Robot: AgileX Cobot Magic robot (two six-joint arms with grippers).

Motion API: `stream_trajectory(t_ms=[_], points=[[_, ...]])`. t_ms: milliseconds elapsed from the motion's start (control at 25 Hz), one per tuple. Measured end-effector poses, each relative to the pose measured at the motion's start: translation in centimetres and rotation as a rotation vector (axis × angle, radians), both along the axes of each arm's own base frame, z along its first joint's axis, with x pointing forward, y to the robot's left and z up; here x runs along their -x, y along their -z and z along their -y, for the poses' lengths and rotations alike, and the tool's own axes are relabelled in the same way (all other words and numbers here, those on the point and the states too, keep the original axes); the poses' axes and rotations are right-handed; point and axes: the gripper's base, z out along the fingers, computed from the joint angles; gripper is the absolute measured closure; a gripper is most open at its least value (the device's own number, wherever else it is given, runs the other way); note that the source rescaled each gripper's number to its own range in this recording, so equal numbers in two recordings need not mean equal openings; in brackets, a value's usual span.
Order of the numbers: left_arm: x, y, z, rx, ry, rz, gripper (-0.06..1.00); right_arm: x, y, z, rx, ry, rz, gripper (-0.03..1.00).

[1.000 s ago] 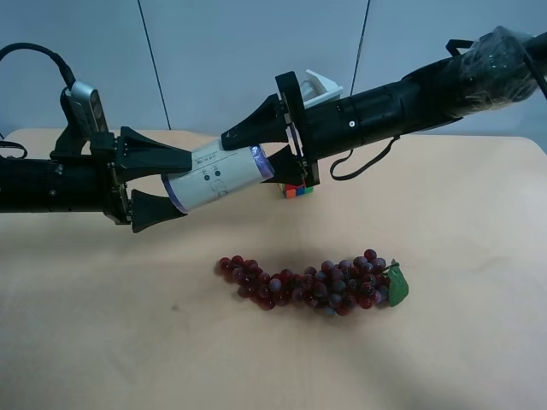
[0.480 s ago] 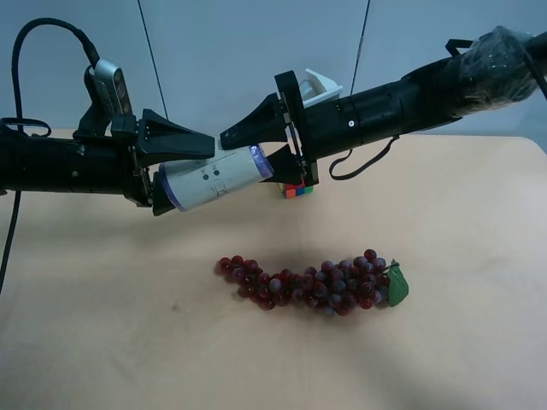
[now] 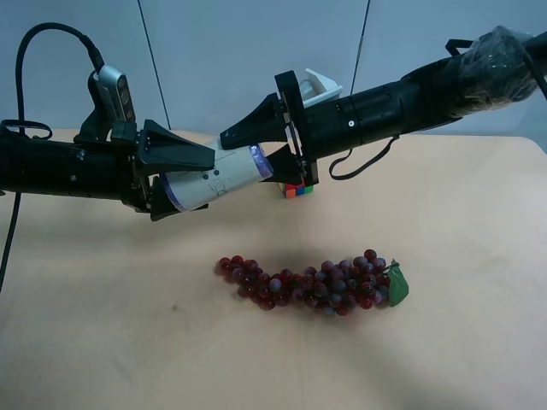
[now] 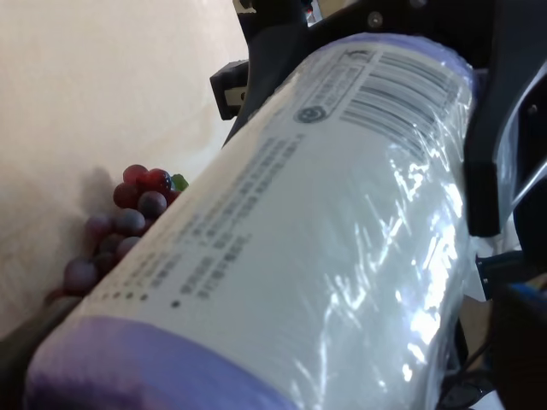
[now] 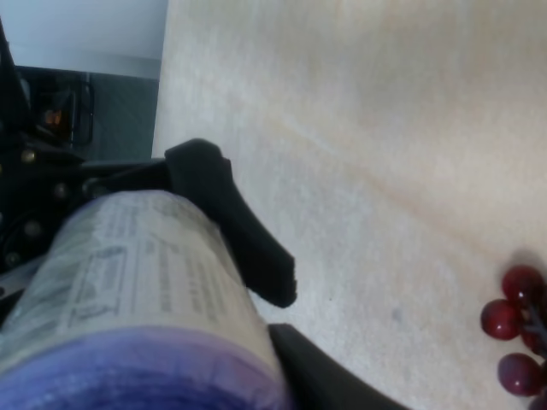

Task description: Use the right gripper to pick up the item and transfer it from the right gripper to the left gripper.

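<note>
The cream-white can [image 3: 218,179] with its purple-blue lid hangs in the air, lying tilted between both claws. The right gripper [image 3: 252,158], at the exterior high view's right with the white wrist piece, is shut on the can's lid end. The left gripper [image 3: 198,184], with the grey camera box, comes from that view's left and is shut on the can's bottom end. The right wrist view shows the can [image 5: 145,282] close up with a left-gripper finger [image 5: 239,222] lying along it. The left wrist view is filled by the can [image 4: 325,213].
A bunch of red-purple grapes [image 3: 312,286] lies on the tan table [image 3: 102,342] below the can; it also shows in the right wrist view [image 5: 513,333] and the left wrist view [image 4: 128,205]. A multicoloured cube [image 3: 297,190] sits behind the right gripper.
The left gripper moved in along the can from the left, rose a little, and its fingers closed from wide open onto the can's bottom end. The right arm has not moved.
</note>
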Motion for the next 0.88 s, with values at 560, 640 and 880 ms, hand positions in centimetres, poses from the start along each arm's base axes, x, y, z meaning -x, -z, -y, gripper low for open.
stream_trajectory(t_ms=[560, 640, 880], points=[[-0.08, -0.10, 0.01, 0.020, -0.021, -0.043, 0.69, -0.14, -0.19, -0.01, -0.018, 0.011, 0.017, 0.97], [-0.07, -0.12, 0.02, 0.023, -0.021, -0.049, 0.69, -0.15, -0.20, -0.02, -0.019, 0.012, 0.019, 0.97], [-0.06, -0.13, 0.02, 0.025, -0.022, -0.054, 0.69, -0.16, -0.21, -0.02, -0.020, 0.012, 0.020, 0.97]])
